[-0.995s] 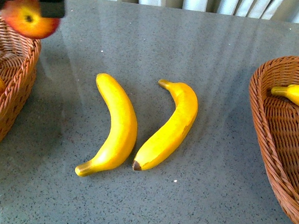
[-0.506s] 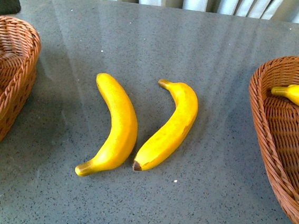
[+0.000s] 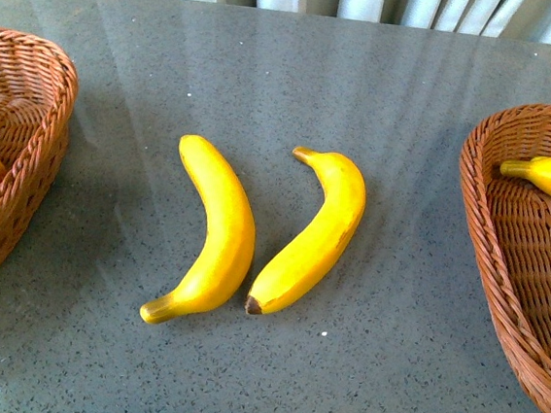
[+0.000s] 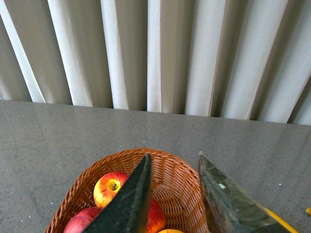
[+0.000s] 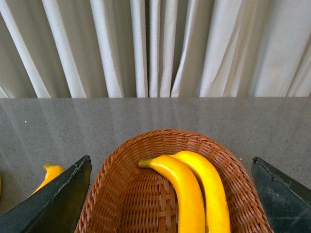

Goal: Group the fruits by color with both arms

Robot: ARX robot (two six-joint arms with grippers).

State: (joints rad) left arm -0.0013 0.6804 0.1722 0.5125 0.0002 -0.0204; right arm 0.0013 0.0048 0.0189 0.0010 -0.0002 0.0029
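Nearest the robot on the grey worktop (image 3: 384,393) lie the near ends of two loose bananas. The left banana (image 3: 222,231) runs near to far. Its stubby brownish stem is the near end, turned slightly leftward, and its rounded end points away toward the curtain. It bows out to the right. The right banana (image 3: 317,235) lies just beside it, also near to far but leaning: its dark tip is the near end, close to the left banana's belly without clearly touching it, and its stem points away and to the left. The two far ends are spread apart.

The left basket (image 3: 37,145) stands at the left edge and holds the red apples (image 4: 112,187), one showing the yellow patch round its stem. The left hand (image 4: 174,155) hangs above this basket, its two black fingers (image 4: 131,204) parted and holding nothing.

The right basket (image 3: 488,227) stands at the right edge. In it the stored bananas (image 5: 187,194) lie side by side, touching along their length. In the front view a stem points toward the middle of the worktop. The right hand (image 5: 171,158) hovers over this basket, spread wide and empty.

Beyond the worktop's far edge hangs a pale pleated curtain (image 5: 155,48).
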